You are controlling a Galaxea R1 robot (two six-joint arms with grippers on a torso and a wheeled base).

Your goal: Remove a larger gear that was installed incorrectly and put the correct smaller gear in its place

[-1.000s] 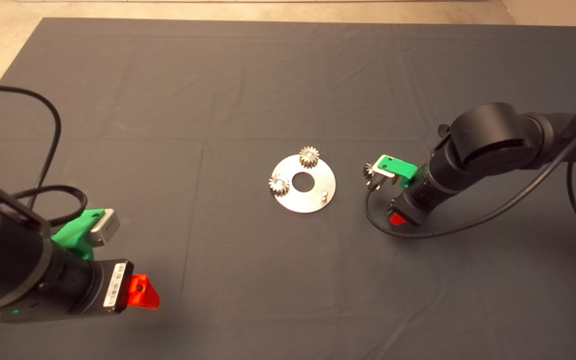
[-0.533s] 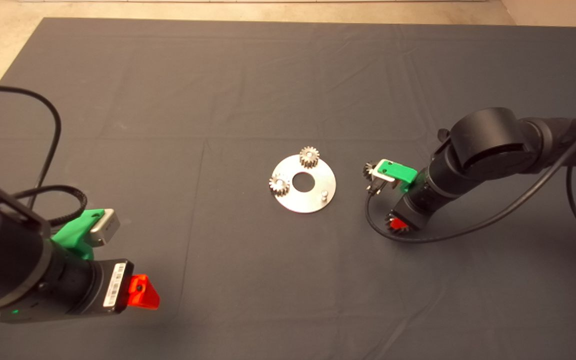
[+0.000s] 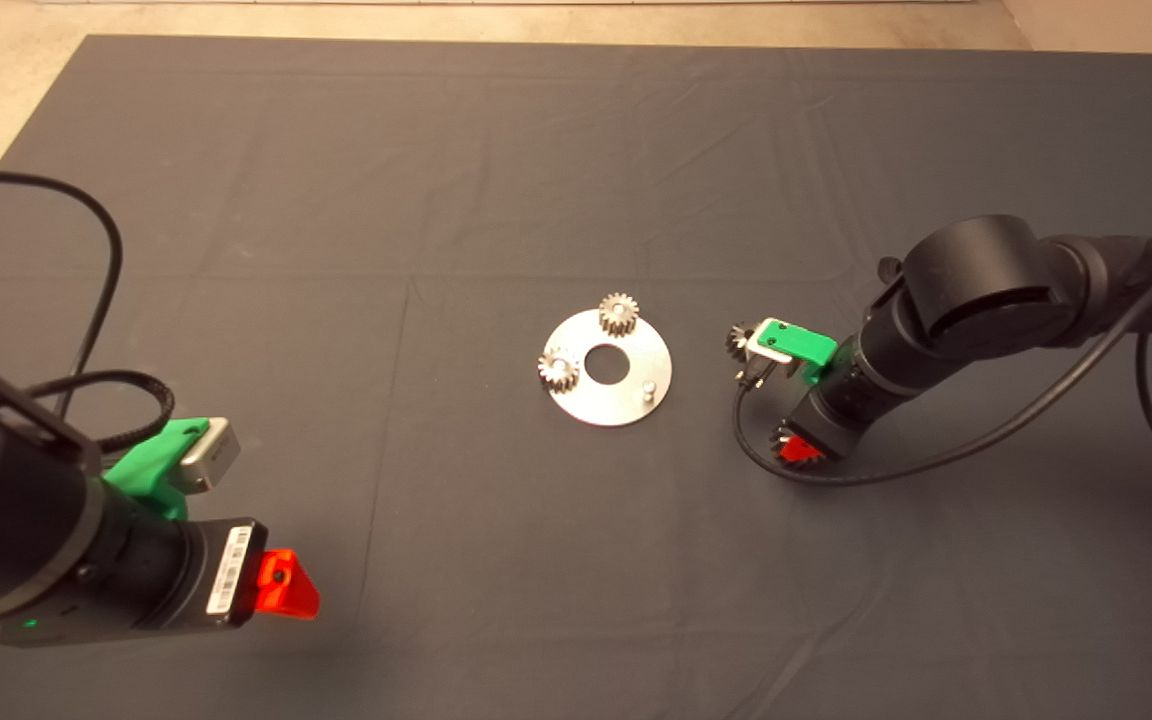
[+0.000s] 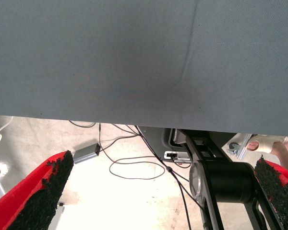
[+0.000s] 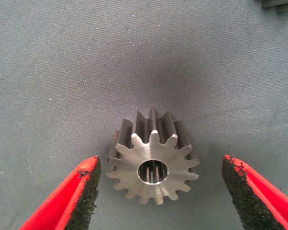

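The right end effector (image 5: 158,191) is open, its fingers either side of the larger gear (image 5: 152,163). Better to pull straight up and clear before reaching for the smaller gear (image 3: 736,340). The left end effector (image 4: 158,191) waits open.

Mat (image 3: 496,180): dark grey, faint crease lines. Round plate (image 3: 636,395): pale silver, two paler silver small gears (image 3: 618,314) on it. Larger gear (image 5: 152,160): grey-silver, bright face, darker tooth flanks, between the right gripper (image 5: 158,191) fingers (image 5: 84,191), which are red with black gritty pads. Smaller gear (image 3: 738,340): dark steel, beside that claw's green bracket (image 3: 794,342). Left gripper (image 4: 158,191): red, black pads; floor (image 4: 110,191) beyond it beige.
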